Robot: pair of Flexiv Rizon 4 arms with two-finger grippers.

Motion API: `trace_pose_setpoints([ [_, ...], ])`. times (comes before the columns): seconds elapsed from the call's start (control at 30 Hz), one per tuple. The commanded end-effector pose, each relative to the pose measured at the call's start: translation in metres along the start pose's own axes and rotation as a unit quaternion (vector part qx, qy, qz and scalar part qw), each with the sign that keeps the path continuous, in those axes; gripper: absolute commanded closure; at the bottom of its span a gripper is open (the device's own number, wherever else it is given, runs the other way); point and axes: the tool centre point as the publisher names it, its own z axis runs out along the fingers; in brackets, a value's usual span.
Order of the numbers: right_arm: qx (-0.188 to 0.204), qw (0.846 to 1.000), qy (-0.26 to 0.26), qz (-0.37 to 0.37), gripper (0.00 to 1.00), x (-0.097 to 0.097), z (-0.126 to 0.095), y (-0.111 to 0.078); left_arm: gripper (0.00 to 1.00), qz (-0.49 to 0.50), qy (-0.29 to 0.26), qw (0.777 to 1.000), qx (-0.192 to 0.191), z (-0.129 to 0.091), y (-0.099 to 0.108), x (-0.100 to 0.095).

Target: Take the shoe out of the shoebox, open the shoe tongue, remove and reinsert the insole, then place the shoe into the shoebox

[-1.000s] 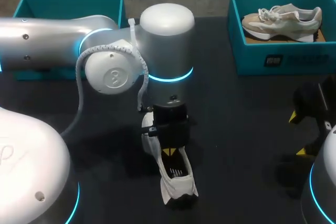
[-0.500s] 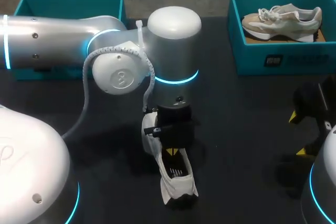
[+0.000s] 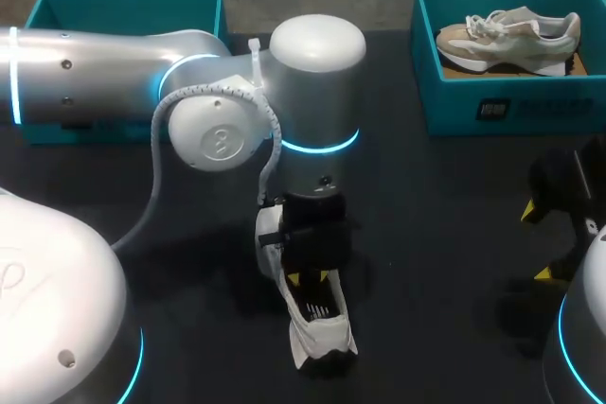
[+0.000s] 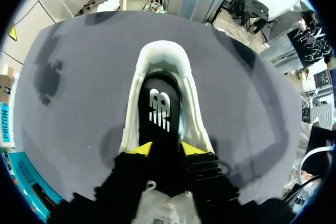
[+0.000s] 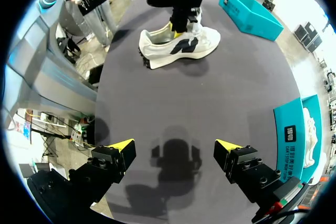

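A white shoe [image 3: 320, 336] lies on the black table in front of me, its black insole [image 4: 159, 103] flat inside it. My left gripper [image 3: 308, 278] points down into the shoe's opening. In the left wrist view its yellow tips stand apart at the shoe's mouth with the insole running between them, and the left gripper [image 4: 167, 149] is open. My right gripper [image 5: 175, 148] hangs open above bare table at the right side, well away from the shoe [image 5: 178, 45]. In the head view the right gripper [image 3: 538, 241] is at the table's right edge.
A teal shoebox [image 3: 511, 106] at the back right holds a second, beige shoe [image 3: 511, 33]. Another teal box [image 3: 123, 2] stands at the back left, partly behind my left arm. Bare black table lies between the white shoe and the right gripper.
The left gripper's tips, together a second ago, now stand apart over the insole. The left arm shifted slightly right and toward the shoe. The right arm has not moved.
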Motion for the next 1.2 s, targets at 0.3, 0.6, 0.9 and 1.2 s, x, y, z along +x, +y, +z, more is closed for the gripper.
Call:
trace_pose_setpoints([
  [0.3, 0.001, 1.0, -0.001, 0.0, 0.0, 0.001, 0.0, 0.0, 0.0, -0.01, -0.002, 1.0, 0.0, 0.0, 0.001, 0.011],
  [0.6, 0.001, 1.0, -0.001, 0.0, 0.0, 0.001, 0.0, 0.0, 0.0, -0.013, 0.005, 1.0, 0.012, -0.002, 0.009, 0.012],
  [0.9, 0.001, 1.0, -0.001, 0.0, 0.0, 0.001, 0.0, 0.0, 0.0, -0.016, -0.004, 1.0, 0.016, -0.013, 0.017, 0.012],
  [1.2, 0.001, 1.0, -0.001, 0.0, 0.0, 0.001, 0.0, 0.0, 0.0, -0.023, -0.009, 1.0, 0.011, -0.023, 0.029, 0.016],
])
